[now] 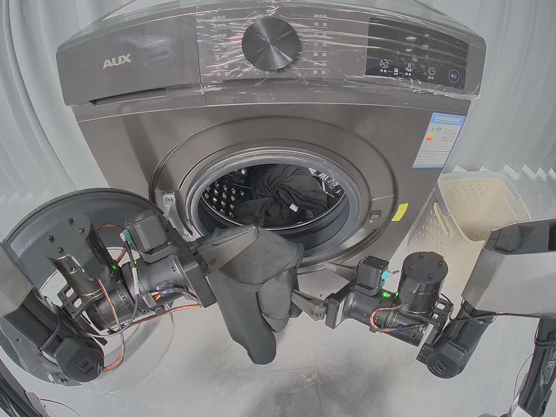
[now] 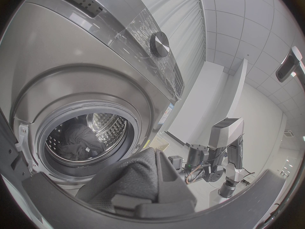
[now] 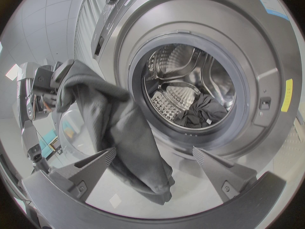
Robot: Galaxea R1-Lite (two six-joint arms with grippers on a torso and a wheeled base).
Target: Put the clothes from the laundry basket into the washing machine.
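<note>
The washing machine [image 1: 139, 140] stands with its round door swung open to the left. A black garment [image 1: 284, 195] lies inside the drum, also seen as the black garment [image 2: 79, 140] [image 3: 203, 112]. My left gripper [image 1: 231, 247] is shut on a dark grey garment [image 1: 260, 285], which hangs just below the drum opening. That grey garment [image 2: 127, 175] drapes over the left gripper [image 2: 152, 188]. My right gripper [image 1: 301, 305] sits open at the garment's right edge. The right gripper [image 3: 152, 151] has its fingers wide apart, with the grey garment [image 3: 127, 128] hanging in front of them.
A cream perforated laundry basket [image 1: 480, 204] stands right of the machine, with no clothes visible inside. The open door [image 1: 35, 233] sits behind my left arm. Bare pale floor [image 1: 324, 372] lies below the grippers. Curtains hang behind the machine.
</note>
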